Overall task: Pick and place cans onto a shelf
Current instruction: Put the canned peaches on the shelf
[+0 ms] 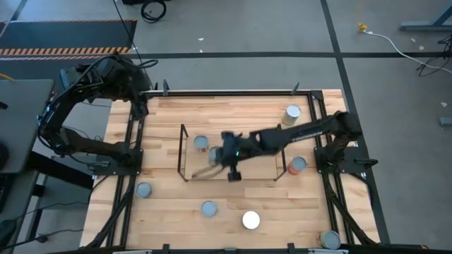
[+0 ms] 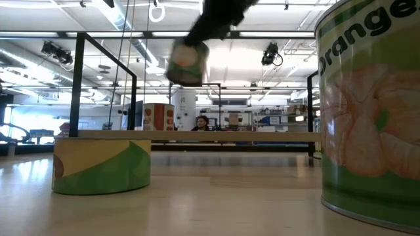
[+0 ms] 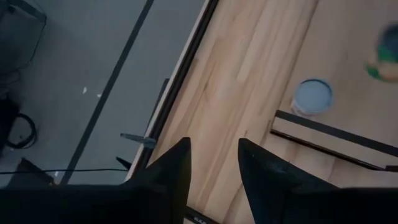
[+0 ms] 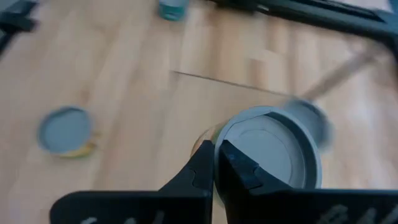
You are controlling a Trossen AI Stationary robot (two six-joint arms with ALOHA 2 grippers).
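My right gripper [image 1: 215, 164] pinched one can [image 4: 268, 155], lifted clear of the table over the shelf [image 1: 185, 152]. One more can [image 1: 200, 143] sat in the shelf at its 10 o'clock. Six cans lay loose on the table [image 1: 261, 113]: at 2, 3, two at 6, at 5, at 8. My left gripper [image 3: 211, 163], fingers spread, hung past the table's 10 o'clock corner.

"Orange", cut off at the frame edge, on the green-labelled can [image 2: 367, 124] nearest the low camera.
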